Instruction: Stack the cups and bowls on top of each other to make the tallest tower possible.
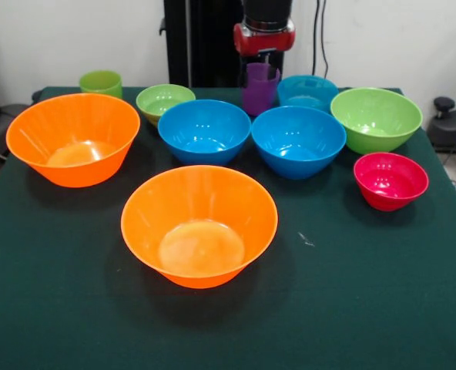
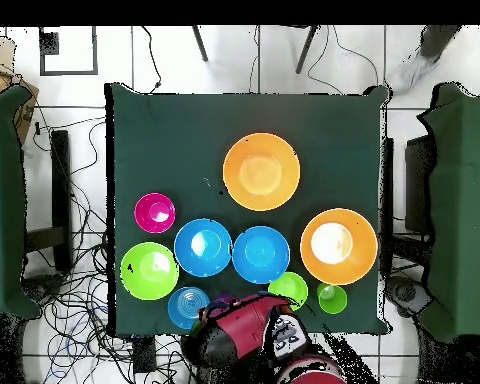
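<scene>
The gripper (image 1: 263, 71) sits directly over the purple cup (image 1: 259, 89) at the table's (image 1: 58, 308) far edge; it is open, not clenched. The cup likely handles light, stiff, slick and thin-walled: pinch across the rim. No tower exists yet.

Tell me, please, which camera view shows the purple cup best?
The front view: the purple cup stands upright at the table's far edge beside the teal bowl, directly beneath the gripper. In the overhead view the arm hides nearly all of it.
</scene>
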{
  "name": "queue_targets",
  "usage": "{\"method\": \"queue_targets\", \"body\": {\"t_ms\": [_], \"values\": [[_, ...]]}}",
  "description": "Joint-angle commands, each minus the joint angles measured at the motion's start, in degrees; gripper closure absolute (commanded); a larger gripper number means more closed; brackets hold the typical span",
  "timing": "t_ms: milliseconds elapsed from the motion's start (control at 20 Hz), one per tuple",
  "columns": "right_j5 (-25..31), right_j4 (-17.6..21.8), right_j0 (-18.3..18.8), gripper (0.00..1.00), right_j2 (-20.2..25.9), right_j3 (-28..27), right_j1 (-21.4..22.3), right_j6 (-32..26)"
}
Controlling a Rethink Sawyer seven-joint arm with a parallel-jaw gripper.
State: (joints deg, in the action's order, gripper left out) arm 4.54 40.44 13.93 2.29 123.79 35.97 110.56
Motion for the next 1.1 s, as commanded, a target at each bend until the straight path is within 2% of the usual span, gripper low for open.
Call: {"method": "queue_targets", "body": {"t_ms": [50, 700, 1100], "values": [[0.0, -3.5, -1.4, 0.0, 2.6, -7.9, -5.2, 6.7], [-3.4, -3.4, -2.9, 0.0, 0.7, -11.1, -10.1, 7.2], [-4.3, -2.5, -3.0, 0.0, -0.6, -11.6, -11.4, 6.6]]}}
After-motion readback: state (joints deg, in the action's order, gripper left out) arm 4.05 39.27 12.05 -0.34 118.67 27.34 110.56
